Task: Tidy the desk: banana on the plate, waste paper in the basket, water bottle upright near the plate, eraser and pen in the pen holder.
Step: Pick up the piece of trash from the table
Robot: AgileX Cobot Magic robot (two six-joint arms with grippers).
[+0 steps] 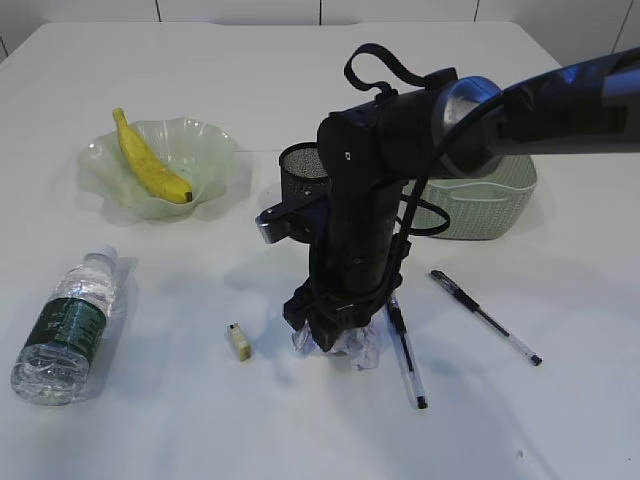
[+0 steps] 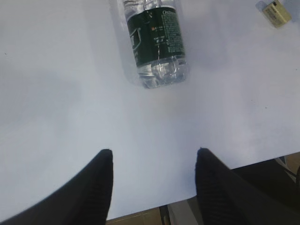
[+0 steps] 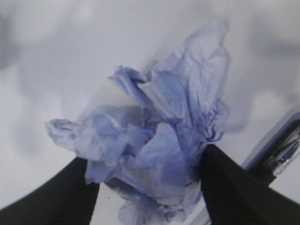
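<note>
Crumpled pale waste paper (image 3: 159,145) lies on the white desk (image 1: 300,430). My right gripper (image 3: 145,168) stands over it, open, one finger on each side brushing its edges; from outside, the paper (image 1: 362,347) peeks out under that gripper (image 1: 335,335). The banana (image 1: 150,160) lies in the green plate (image 1: 215,140). The water bottle (image 1: 68,325) lies on its side at front left. My left gripper (image 2: 153,157) hovers open and empty near the bottle's (image 2: 157,42) base. The eraser (image 1: 238,341) sits left of the paper. Two pens lie at the right: one (image 1: 407,360) beside the paper, one (image 1: 485,317) further right. The black pen holder (image 1: 300,165) stands behind my right arm.
The sage-green basket (image 1: 490,205) stands at back right, partly hidden by the right arm. The desk's front edge (image 2: 187,199) shows just under my left fingers. The eraser (image 2: 276,11) shows in the left wrist view's top right corner. A pen (image 3: 281,150) lies right of the paper.
</note>
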